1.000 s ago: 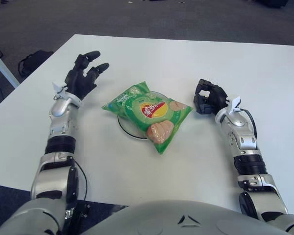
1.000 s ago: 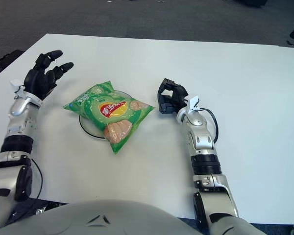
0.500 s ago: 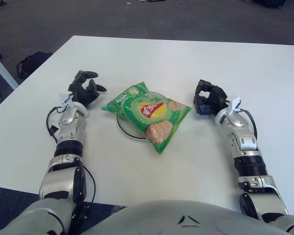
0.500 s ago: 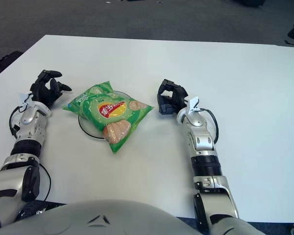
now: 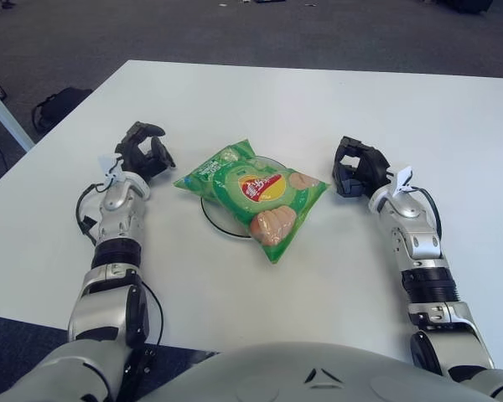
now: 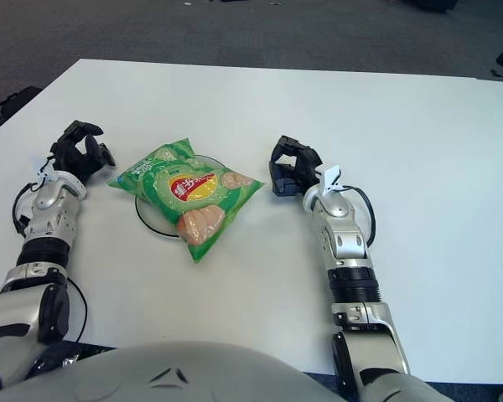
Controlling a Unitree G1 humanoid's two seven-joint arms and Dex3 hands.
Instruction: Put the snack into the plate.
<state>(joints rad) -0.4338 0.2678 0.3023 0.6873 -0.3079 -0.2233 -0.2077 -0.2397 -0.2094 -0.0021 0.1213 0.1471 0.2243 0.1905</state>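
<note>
Left eye view gives us the snack as a glossy green bag, puffed and slightly crinkled, with a red and yellow label near its middle and pictures of pale pink pieces toward its lower end. It lies flat and askew, one corner pointing toward the robot's body, and it sits on the plate, a shallow round white dish with a dark rim. We see only arcs of that rim: one curving out from under the bag on its left and lower side, another peeking past its top edge. The bag covers most of the plate and overhangs it toward the robot's right. Plate and bag rest near the middle of the white table.

Our left hand shows to the left of the bag, near it but apart from it. Its dark fingers are curled inward into a loose fist with nothing between them, and the silver forearm runs back along the tabletop toward the body.

Our right hand shows to the right of the bag, also apart from it. Its black fingers are bent in on themselves and grip nothing, with the wrist and forearm stretching back toward the lower right.
</note>
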